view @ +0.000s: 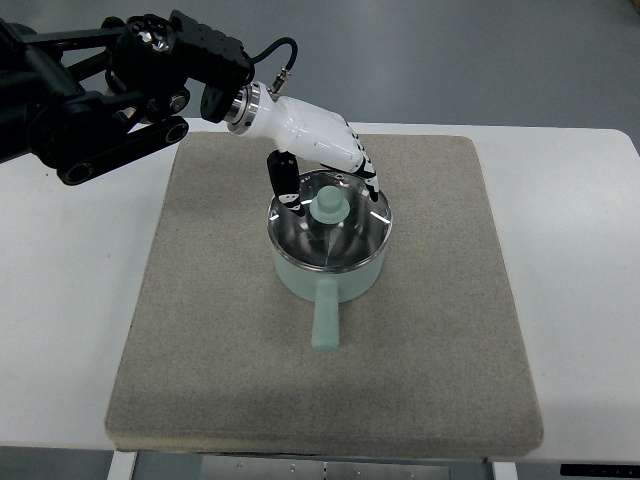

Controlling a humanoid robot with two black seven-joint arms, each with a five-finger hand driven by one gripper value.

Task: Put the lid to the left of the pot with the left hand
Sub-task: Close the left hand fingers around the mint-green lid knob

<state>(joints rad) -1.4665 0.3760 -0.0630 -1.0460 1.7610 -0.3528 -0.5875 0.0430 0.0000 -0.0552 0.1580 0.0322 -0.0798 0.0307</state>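
Reaching in from the upper left of the frame, the white left hand [322,160] hangs over the glass lid with its mint knob [328,208], fingers spread, grasping nothing. Lid sits on the mint-green pot [330,275], centre of the grey felt mat [200,330] on the white surface [60,300].

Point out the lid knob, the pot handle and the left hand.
lid knob [328,207], top view, on its flat top.
pot handle [325,320], top view, mid-length of the handle.
left hand [318,135], top view, on the white back of the hand.

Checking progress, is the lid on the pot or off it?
On. The lid sits level in the pot rim, knob up, with the left hand reaching over its far edge.
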